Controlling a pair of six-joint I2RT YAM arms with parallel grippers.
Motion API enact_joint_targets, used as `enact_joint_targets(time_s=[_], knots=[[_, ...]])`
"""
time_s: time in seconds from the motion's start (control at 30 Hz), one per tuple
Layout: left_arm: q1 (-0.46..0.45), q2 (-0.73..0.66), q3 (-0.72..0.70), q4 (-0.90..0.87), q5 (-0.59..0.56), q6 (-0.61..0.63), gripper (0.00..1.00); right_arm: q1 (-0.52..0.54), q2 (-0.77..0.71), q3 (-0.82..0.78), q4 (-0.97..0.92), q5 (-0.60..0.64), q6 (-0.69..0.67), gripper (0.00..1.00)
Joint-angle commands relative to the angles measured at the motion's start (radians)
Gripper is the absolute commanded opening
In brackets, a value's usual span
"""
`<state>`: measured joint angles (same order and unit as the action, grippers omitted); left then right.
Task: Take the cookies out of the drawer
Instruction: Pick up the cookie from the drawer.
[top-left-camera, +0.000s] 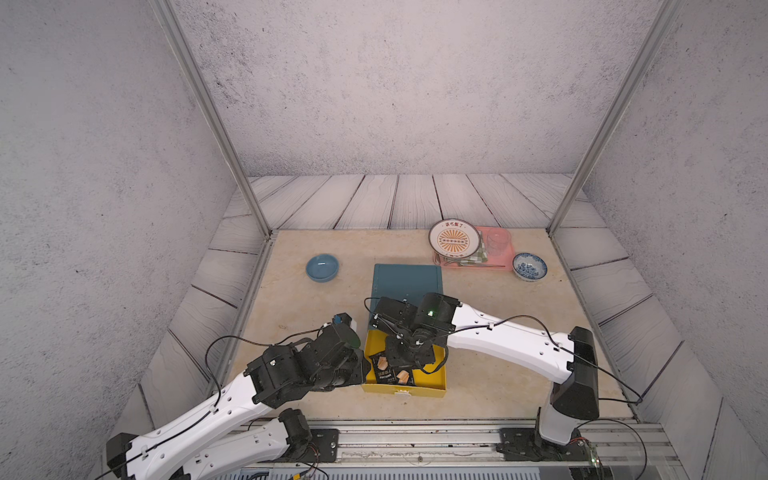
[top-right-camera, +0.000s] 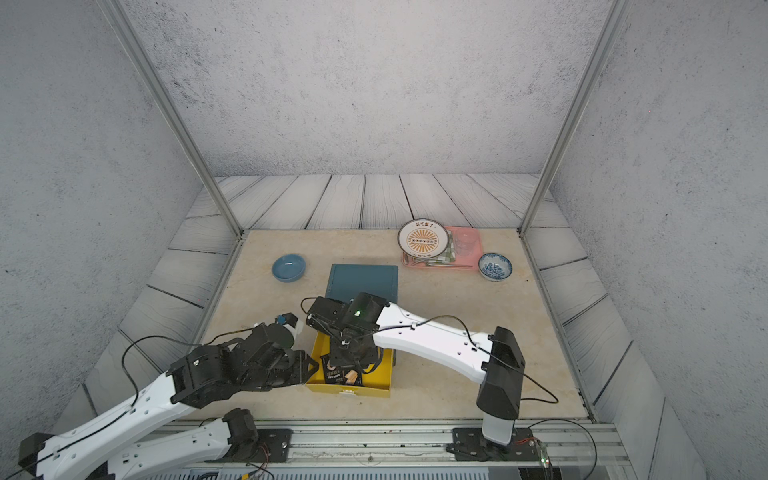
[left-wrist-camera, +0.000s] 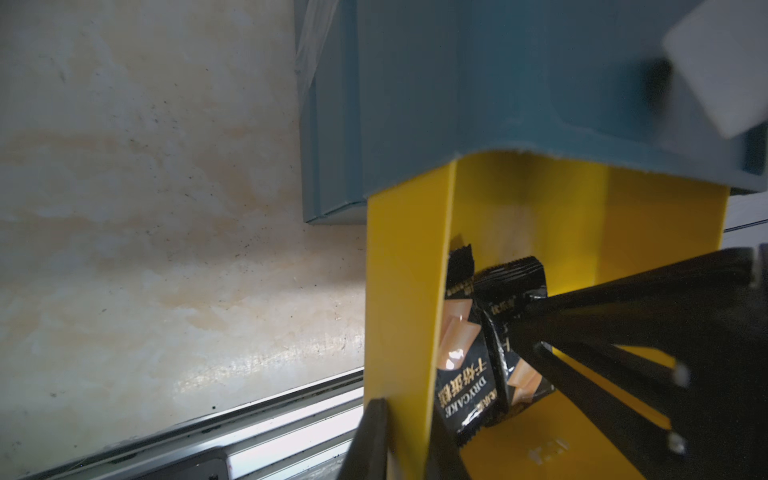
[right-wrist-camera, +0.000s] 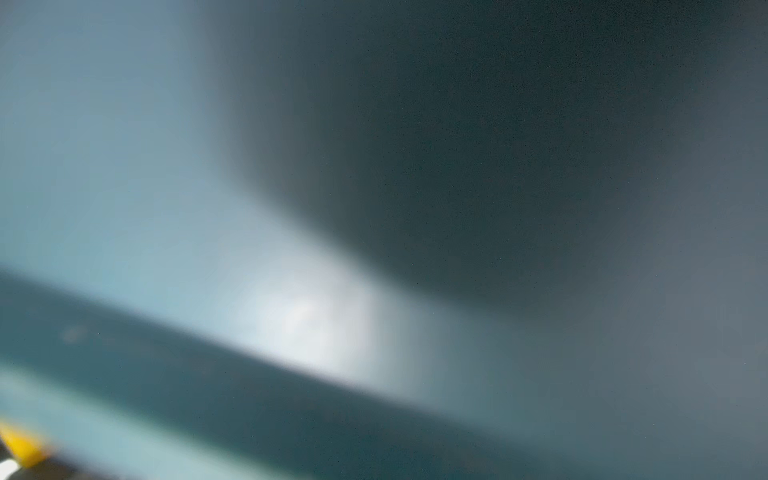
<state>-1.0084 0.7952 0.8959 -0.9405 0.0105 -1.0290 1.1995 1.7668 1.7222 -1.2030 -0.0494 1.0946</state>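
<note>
Cookies (left-wrist-camera: 461, 365): two black packets visible, lying inside the yellow drawer (left-wrist-camera: 407, 291) against its side wall, one leaning on the other. Both top views showed the same packets (top-left-camera: 390, 374) near the drawer front.

Drawer stood pulled out of the teal cabinet (top-left-camera: 407, 282), on the table (top-left-camera: 299, 299).

Left gripper (left-wrist-camera: 405, 428) was clamped on the drawer's side wall, one finger on each side of it.

Right gripper (left-wrist-camera: 534, 328) reached down into the drawer, tips close together at the upper packet. Cannot tell whether it pinched it. Right wrist view was blurred teal only.

Farther back: blue bowl (top-left-camera: 322, 268), plate (top-left-camera: 454, 238) on a pink tray (top-left-camera: 505, 266), patterned bowl (top-left-camera: 530, 266).
</note>
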Motion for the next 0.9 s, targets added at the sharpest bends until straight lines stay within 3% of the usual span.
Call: enact_joint_targets(time_s=[0.0, 0.17, 0.77, 0.8, 0.87], knots=[[0.001, -0.003, -0.022, -0.010, -0.025, 0.000, 0.17, 0.003, -0.001, -0.037, -0.007, 0.012, 0.006, 0.13], [0.001, -0.005, -0.025, -0.007, -0.019, 0.001, 0.17, 0.005, -0.011, -0.036, 0.006, 0.015, -0.003, 0.00], [0.001, -0.002, -0.031, -0.006, -0.027, 0.005, 0.17, 0.004, -0.190, -0.107, 0.122, 0.069, -0.001, 0.00], [0.001, -0.002, -0.031, -0.006, -0.027, 0.004, 0.17, 0.003, -0.187, -0.112, 0.140, 0.051, -0.016, 0.08], [0.001, -0.003, -0.034, -0.006, -0.026, 0.005, 0.17, 0.005, -0.172, -0.109, 0.139, 0.029, -0.030, 0.34]])
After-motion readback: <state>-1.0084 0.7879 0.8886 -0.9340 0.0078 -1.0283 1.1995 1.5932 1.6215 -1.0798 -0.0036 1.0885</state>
